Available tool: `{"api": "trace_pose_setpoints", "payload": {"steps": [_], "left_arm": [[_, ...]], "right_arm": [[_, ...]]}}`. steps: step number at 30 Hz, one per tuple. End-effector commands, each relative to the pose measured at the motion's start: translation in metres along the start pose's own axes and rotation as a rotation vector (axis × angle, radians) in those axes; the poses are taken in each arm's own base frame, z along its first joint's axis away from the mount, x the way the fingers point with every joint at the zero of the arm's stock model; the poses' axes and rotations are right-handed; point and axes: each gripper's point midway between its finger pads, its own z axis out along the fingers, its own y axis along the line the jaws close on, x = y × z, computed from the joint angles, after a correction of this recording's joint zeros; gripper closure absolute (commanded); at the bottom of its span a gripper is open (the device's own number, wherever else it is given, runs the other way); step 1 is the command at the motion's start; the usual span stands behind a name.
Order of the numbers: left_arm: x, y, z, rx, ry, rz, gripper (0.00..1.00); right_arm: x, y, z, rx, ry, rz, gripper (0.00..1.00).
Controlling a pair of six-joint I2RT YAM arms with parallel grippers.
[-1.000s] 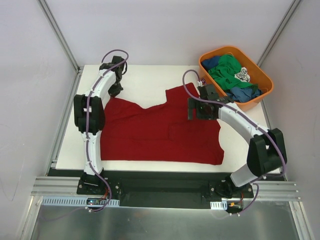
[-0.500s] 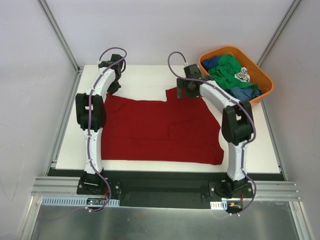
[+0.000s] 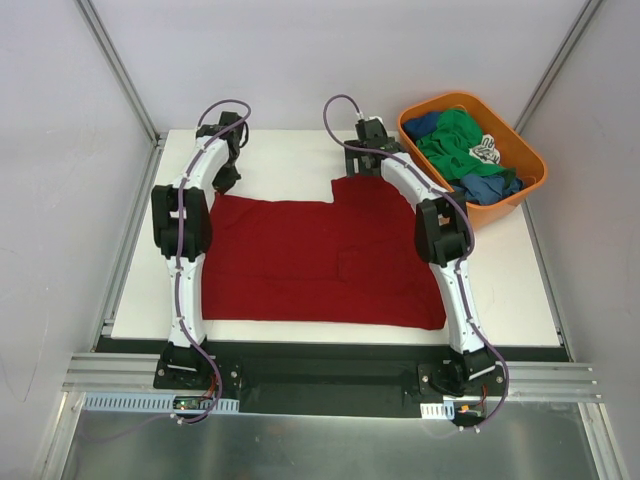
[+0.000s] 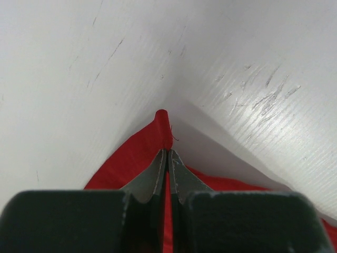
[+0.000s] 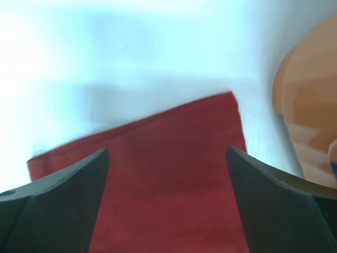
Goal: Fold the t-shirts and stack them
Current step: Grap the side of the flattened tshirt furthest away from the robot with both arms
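Note:
A large dark red t-shirt (image 3: 320,260) lies spread flat across the white table (image 3: 290,155). My left gripper (image 3: 223,180) sits at the shirt's far left corner, and the left wrist view shows that gripper (image 4: 167,154) shut on a pinch of the red cloth (image 4: 131,163). My right gripper (image 3: 363,166) hovers open over the far right flap of the shirt; in the right wrist view its fingertips (image 5: 102,155) stand wide apart above the red cloth (image 5: 174,205), holding nothing. More t-shirts, a green one (image 3: 455,140) and a blue one (image 3: 490,187), lie bunched in the tub.
An orange plastic tub (image 3: 528,175) stands at the back right corner of the table, its side also showing in the right wrist view as the tub (image 5: 308,110) just right of the flap. White walls and metal frame rails enclose the table on three sides.
The right arm has swung from the shirt's right side to its far right flap, staying open. The left gripper drew the far left corner slightly outward, straightening that edge.

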Motion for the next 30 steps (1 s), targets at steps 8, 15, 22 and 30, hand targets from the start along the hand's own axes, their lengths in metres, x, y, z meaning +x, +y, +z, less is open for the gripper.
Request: {"api": "trace_pose_setpoints", "payload": {"steps": [8, 15, 22, 30], "left_arm": [[0.008, 0.003, -0.008, 0.045, 0.045, 0.042, 1.0], [0.004, 0.002, -0.015, 0.067, 0.032, 0.048, 1.0], [0.006, 0.001, -0.016, 0.077, 0.038, 0.057, 1.0], [0.011, 0.009, -0.011, 0.063, 0.051, 0.054, 1.0]], "right_arm": [[-0.054, -0.015, 0.008, -0.01, -0.154, 0.179, 0.03], [-0.045, 0.001, 0.009, -0.1, -0.109, 0.272, 0.03], [-0.022, 0.005, 0.012, -0.089, -0.012, 0.325, 0.03], [-0.002, 0.015, 0.011, -0.107, 0.067, 0.355, 0.03]]}}
